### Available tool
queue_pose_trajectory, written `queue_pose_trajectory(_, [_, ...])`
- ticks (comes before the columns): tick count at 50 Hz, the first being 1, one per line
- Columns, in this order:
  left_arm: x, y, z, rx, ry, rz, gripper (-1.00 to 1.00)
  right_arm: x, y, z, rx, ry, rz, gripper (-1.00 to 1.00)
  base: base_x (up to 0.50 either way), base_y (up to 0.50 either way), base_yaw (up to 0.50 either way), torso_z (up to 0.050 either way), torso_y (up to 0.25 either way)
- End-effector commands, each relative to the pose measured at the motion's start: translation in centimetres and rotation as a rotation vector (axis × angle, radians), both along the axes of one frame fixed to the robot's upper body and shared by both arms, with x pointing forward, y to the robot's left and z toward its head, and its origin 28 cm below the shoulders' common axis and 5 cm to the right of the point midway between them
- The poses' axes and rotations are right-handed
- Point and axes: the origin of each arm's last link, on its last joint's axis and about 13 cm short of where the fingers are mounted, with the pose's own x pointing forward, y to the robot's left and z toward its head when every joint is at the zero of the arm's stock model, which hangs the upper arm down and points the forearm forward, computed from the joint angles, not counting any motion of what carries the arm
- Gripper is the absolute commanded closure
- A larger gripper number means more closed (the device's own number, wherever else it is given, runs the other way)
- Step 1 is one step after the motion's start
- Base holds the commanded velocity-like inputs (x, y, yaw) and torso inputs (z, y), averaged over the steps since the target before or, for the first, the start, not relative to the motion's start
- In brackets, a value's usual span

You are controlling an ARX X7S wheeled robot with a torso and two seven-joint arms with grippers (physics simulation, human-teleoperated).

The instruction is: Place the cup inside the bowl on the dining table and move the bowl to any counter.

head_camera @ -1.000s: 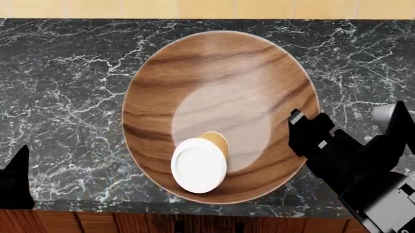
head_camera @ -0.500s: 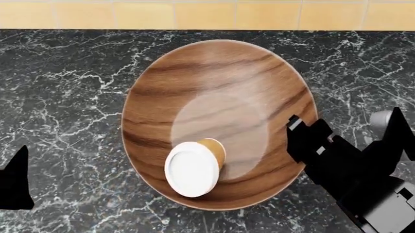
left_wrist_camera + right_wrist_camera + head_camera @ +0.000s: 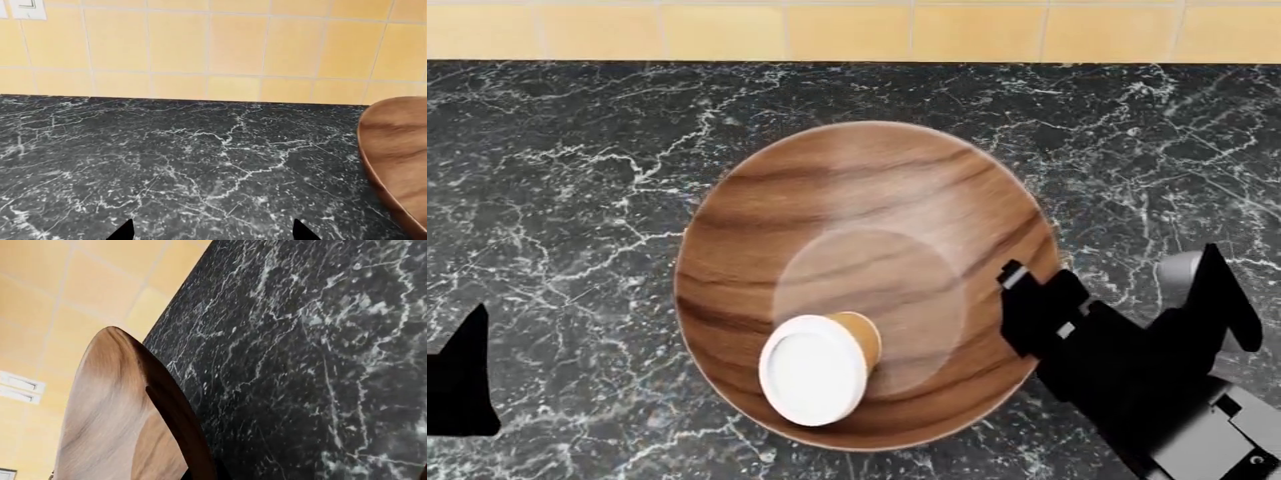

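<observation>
The large wooden bowl (image 3: 868, 210) is held tilted above the black marble counter (image 3: 561, 150). The tan cup (image 3: 821, 365) lies on its side inside the bowl, near the front wall, with its white lid facing me. My right gripper (image 3: 1044, 290) is shut on the bowl's right rim, one finger inside. In the right wrist view the bowl (image 3: 107, 410) fills the lower left side, its rim running down to the jaws. My left gripper (image 3: 212, 231) is open over bare counter, left of the bowl (image 3: 397, 145). The dining table is out of view.
Tan-yellow wall tiles (image 3: 827, 30) back the counter. A white wall plate (image 3: 23, 7) sits on the tiles at the far left. Black marble stretches on both sides of the bowl.
The bowl, with the cup still in it, has dropped lower toward the counter and nearer to me, held by my right gripper. The left gripper has barely moved.
</observation>
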Motion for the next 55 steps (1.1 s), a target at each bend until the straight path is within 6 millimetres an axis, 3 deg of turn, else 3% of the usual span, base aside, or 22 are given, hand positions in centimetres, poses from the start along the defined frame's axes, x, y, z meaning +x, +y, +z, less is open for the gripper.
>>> queue_pose_trajectory(1, [-0.2, 0.1, -0.2, -0.003, 0.001, 0.001, -1.0, 1.0, 0.4, -0.1, 0.034, -0.007, 0.002, 1.0, 0.0, 0.0, 0.0, 0.0, 0.0])
queue_pose_trajectory(36, [-0.4, 0.4, -0.2, -0.008, -0.002, 0.006, -1.0, 1.8, 1.0, -1.6, 0.014, 0.056, 0.013, 1.0, 0.0, 0.0, 0.0, 0.0, 0.0])
queue_pose_trajectory(37, [-0.4, 0.4, -0.2, -0.008, -0.002, 0.007, -1.0, 1.8, 1.0, -1.6, 0.011, 0.059, 0.013, -1.0, 0.0, 0.0, 0.0, 0.0, 0.0])
queue_pose_trajectory(55, [-0.3, 0.1, -0.4, -0.009, 0.0, 0.005, -1.0, 1.5, 0.8, -1.7, 0.013, 0.062, 0.01, -1.0, 0.0, 0.0, 0.0, 0.0, 0.0])
